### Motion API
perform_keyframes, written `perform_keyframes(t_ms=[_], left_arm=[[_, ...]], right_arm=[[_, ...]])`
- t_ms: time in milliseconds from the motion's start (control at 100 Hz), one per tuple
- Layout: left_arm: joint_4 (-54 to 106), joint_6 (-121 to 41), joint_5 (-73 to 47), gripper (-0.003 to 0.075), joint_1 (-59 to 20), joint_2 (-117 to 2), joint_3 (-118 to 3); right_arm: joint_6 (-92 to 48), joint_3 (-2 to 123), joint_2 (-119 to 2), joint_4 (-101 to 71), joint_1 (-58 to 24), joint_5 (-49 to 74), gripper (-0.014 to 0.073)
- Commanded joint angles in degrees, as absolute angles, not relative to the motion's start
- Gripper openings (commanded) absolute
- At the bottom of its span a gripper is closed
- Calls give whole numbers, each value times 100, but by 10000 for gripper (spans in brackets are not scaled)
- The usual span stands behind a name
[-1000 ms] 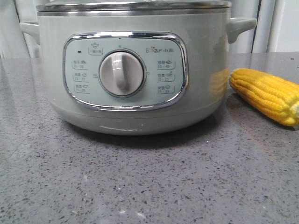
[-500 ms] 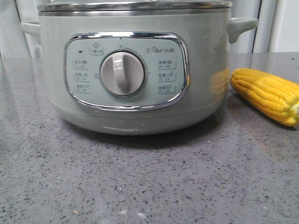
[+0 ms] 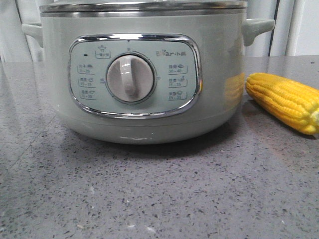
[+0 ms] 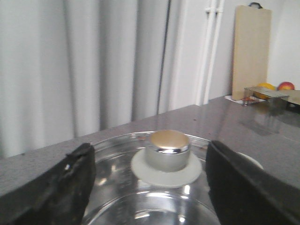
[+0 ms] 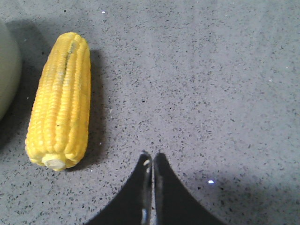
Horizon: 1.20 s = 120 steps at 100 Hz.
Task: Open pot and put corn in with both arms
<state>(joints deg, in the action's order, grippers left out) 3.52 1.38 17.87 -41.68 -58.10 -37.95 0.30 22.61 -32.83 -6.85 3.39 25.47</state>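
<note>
The sage-green pot fills the front view, with its glass lid resting on the steel rim. In the left wrist view my left gripper is open above the lid, its two black fingers on either side of the lid's metal knob, apart from it. The yellow corn lies on the counter right of the pot. In the right wrist view the corn lies beside my right gripper, which is shut and empty above the counter. No gripper shows in the front view.
Grey speckled countertop runs under everything. Behind the pot are pale curtains. A wooden board leans on the wall, with a tray and fruit beside it. The pot's edge shows next to the corn.
</note>
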Motion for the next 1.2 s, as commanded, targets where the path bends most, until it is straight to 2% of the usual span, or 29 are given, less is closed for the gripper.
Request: perform_keyframes(t_ms=[0,510,730,970,1070,1190], left_arm=[[333,205,2306,442,-4423,-6137,-4229],[333,141,2328,442,-4448,-7902,-5431],[395,141,2394,442,-4063,-8189,-5546],[395,141,2431,435,-4116,-8229,-5546],[395,141,2431,375,-4116,-8229,-5546],[395,141,2431,232,-4116,-8229,-5546]], right_arm=[[46,2472,-3348,-699,370,2121,-64],[46,2472,-3348,-699,370,2121,-64],[46,2472,-3348,-699,370,2121,-64],[46,2540,-3348,-720,370,2296,-64],[46,2798,-3462,-793,362,2732,-64],[0,3195,-3738,-820,362,3159,-63]])
